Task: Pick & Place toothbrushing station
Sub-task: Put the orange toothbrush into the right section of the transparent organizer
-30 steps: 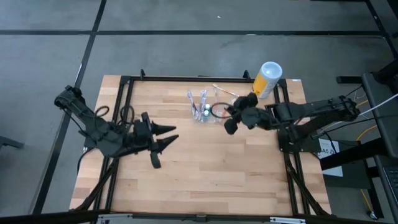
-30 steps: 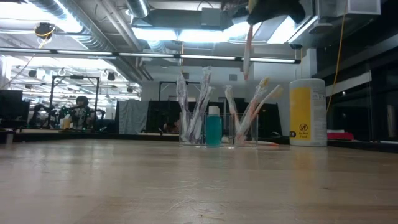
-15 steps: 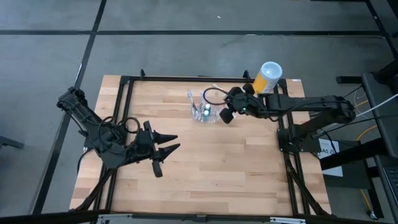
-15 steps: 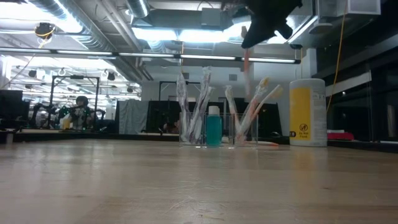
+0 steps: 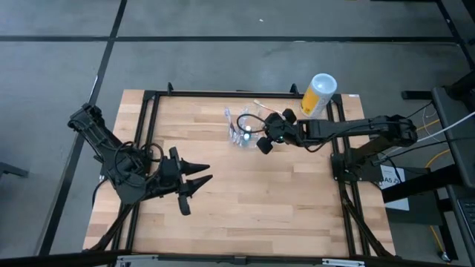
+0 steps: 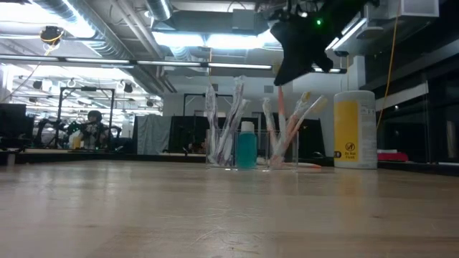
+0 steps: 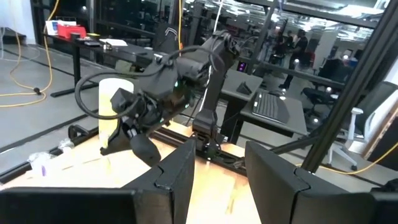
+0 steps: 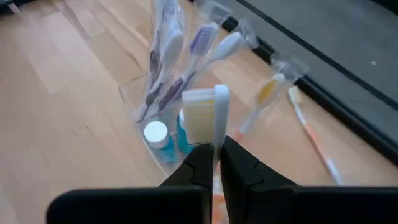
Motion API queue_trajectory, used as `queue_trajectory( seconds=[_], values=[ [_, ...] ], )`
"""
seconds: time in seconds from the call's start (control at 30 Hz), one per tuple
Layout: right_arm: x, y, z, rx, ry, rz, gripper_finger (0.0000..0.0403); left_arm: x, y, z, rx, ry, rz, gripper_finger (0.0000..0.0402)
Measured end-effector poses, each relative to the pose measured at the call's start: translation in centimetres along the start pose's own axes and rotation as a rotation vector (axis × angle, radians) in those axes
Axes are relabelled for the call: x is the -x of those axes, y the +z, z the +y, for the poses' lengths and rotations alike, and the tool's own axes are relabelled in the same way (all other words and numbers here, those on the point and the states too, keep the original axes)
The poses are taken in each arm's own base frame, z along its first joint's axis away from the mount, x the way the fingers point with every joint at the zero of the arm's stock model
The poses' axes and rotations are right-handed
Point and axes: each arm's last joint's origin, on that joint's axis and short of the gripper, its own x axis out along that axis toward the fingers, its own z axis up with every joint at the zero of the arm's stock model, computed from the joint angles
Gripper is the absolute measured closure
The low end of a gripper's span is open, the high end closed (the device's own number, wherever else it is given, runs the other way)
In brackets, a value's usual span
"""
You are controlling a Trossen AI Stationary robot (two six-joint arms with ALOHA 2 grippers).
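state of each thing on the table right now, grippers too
holder: upright at the table's far edge, holding wrapped toothbrushes and a teal bottle
toothbrush: upright, held over the holder
right gripper: shut on the toothbrush
left gripper: open, empty, apart from the holder
canister: upright, lid on
loose toothbrush: lying flat behind the holder

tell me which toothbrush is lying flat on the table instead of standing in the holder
The orange-handled toothbrush lies flat on the table beside the clear holder. The others stand in the holder, except the yellow-bristled one pinched in the right gripper.
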Motion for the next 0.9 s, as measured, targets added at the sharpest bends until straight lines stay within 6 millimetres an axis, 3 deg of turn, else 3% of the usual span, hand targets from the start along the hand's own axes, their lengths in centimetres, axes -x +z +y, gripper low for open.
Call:
queue_trajectory(
  seconds=[0.37, 0.53, 0.7, 0.9],
  values=[
    [-2.8, -2.9, -0.9, -0.201, 0.082, -0.022, 0.0387, 0.5, -0.1, -0.3, 0.042, -0.005, -0.002, 0.0265],
    [-3.5, -3.5, -1.8, -0.232, 0.065, 0.01, 0.0317, 0.5, 0.0, -0.3, 0.05, -0.019, 0.002, 0.0265],
    [-3.2, -2.9, -1.7, -0.258, 0.111, -0.029, 0.0246, 0.5, 0.0, -0.3, 0.057, -0.022, 0.0, 0.0265],
    [-1.8, -1.8, -2.1, -0.319, 0.152, -0.105, 0.0213, 0.5, 0.0, -0.4, 0.057, -0.04, 0.007, 0.0265]
  ],
)
